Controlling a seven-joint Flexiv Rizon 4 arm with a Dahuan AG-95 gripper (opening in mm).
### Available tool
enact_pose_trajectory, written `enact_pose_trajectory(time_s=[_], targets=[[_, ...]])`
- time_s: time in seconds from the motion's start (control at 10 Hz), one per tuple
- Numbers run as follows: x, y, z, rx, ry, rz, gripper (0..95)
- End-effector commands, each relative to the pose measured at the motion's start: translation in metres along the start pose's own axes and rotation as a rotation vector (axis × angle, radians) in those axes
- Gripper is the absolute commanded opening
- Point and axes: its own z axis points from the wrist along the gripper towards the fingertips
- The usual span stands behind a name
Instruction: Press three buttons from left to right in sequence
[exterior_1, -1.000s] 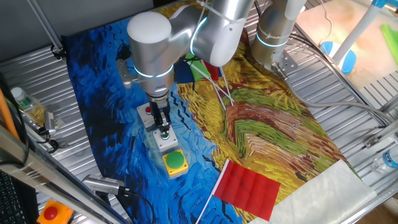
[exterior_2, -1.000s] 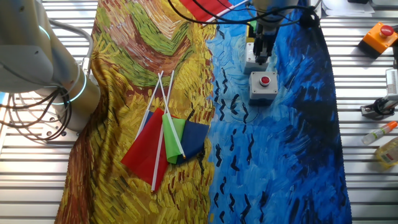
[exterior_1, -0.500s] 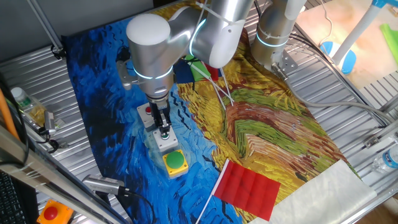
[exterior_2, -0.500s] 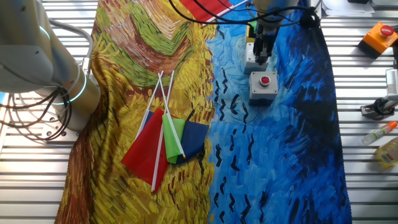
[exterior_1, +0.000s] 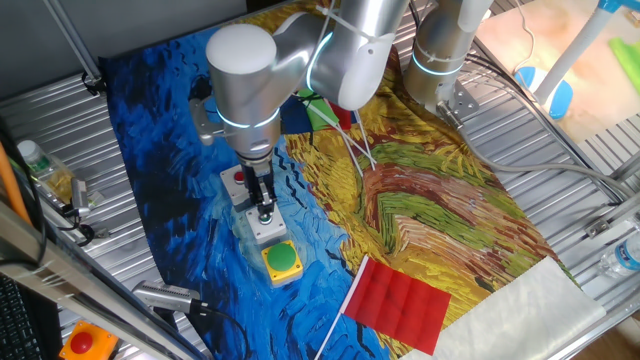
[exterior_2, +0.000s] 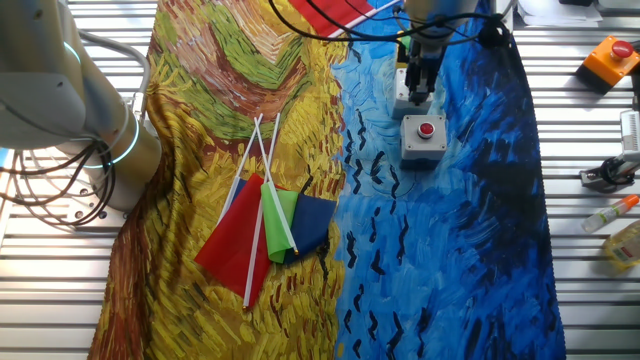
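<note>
The gripper (exterior_1: 265, 213) points down onto the middle grey box (exterior_1: 268, 226) – its finger state I cannot tell – between the red-button box (exterior_2: 424, 137) and the yellow box with the green dome (exterior_1: 282, 261), so the dome likely remains unpressed.

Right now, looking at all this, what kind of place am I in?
Most likely a robotics lab: a grooved metal table draped with a painted cloth, a robot arm, and push-button boxes laid out for testing.
</note>
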Motion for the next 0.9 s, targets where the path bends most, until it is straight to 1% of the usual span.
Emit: enact_pose_trajectory(time_s=[0.1,0.4,0.7,0.9], targets=[[-0.0008,-0.0001,0.0023,-0.003,-0.003,0.000,38.0],[-0.0009,-0.0002,0.0026,-0.004,-0.004,0.001,38.0],[-0.0016,-0.0009,0.0058,-0.006,-0.005,-0.002,38.0],[-0.0015,-0.0011,0.0063,-0.013,-0.002,0.000,38.0]])
